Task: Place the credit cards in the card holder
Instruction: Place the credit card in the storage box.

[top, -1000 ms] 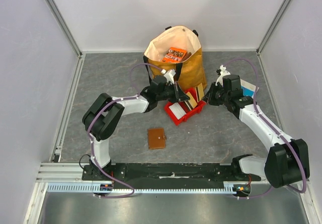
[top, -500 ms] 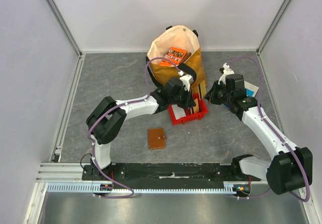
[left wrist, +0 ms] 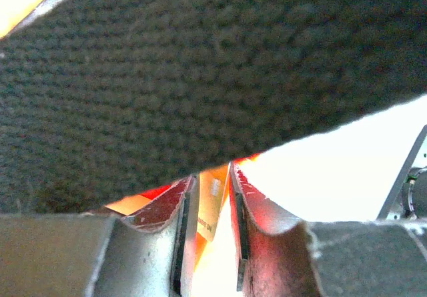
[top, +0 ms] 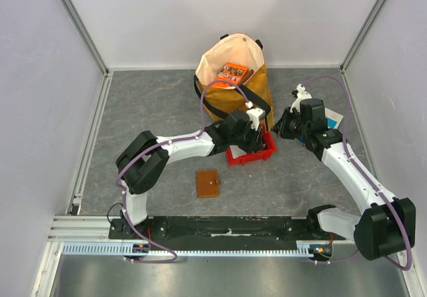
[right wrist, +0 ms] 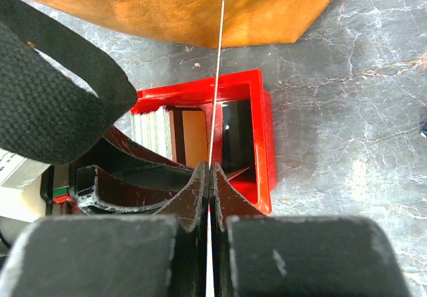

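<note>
My right gripper (right wrist: 210,168) is shut on a thin credit card (right wrist: 217,77) seen edge-on, held upright above the red bin (right wrist: 267,130). More credit cards (right wrist: 151,133) stand on edge inside that bin, one pale and one tan (right wrist: 195,137). My left gripper (top: 255,135) reaches into the bin from the left. Its jaws stand a little apart, open, with an orange-yellow card (left wrist: 212,203) between the fingers (left wrist: 163,210). The brown card holder (top: 207,183) lies closed on the table, nearer to me than both grippers.
A tan tote bag (top: 233,87) with an orange packet (top: 232,72) stands just behind the bin. Its black strap (left wrist: 200,70) drapes over the left wrist camera and hides most of that view. A blue-and-white box (top: 331,119) lies at the right.
The left arm has swung right into the red bin, pushing it rightward, and its jaws have parted. The right gripper stays shut on its card with little movement.
</note>
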Robot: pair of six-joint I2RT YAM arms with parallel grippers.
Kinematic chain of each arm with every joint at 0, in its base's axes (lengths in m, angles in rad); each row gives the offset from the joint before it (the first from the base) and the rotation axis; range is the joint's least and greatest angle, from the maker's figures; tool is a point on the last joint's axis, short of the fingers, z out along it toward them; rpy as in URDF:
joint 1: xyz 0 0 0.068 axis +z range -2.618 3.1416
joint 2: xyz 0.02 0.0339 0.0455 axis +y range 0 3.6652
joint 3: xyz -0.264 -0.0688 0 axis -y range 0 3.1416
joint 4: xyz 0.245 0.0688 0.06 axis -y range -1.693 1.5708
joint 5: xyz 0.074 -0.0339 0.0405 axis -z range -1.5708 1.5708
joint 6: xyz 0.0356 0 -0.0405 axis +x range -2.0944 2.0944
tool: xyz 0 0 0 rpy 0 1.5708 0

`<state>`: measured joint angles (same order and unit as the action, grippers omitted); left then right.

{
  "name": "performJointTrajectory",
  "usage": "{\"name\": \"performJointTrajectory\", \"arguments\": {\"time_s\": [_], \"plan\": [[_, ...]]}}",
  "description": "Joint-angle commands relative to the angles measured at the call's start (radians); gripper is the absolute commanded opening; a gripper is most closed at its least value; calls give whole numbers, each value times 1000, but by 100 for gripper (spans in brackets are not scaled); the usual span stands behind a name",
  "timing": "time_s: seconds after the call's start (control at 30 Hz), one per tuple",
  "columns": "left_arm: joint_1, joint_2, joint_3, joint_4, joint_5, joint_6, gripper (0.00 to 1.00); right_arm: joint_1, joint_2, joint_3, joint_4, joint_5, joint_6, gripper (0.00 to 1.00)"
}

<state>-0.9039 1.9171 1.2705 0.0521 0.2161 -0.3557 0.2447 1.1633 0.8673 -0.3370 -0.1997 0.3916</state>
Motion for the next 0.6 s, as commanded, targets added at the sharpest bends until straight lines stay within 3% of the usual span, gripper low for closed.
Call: {"name": "performJointTrajectory", "arguments": {"time_s": [0.0,0.23,0.57], "plan": [[-18,-88,-5,9,35,54,31,-1,-31,41,-7,25,-14,0],[-23,-133,-22,-14,106,49,32,-1,-48,41,-20,36,-14,0],[-47,-294,-124,38,68,-37,34,-1,-88,39,-40,-12,-22,0]]}}
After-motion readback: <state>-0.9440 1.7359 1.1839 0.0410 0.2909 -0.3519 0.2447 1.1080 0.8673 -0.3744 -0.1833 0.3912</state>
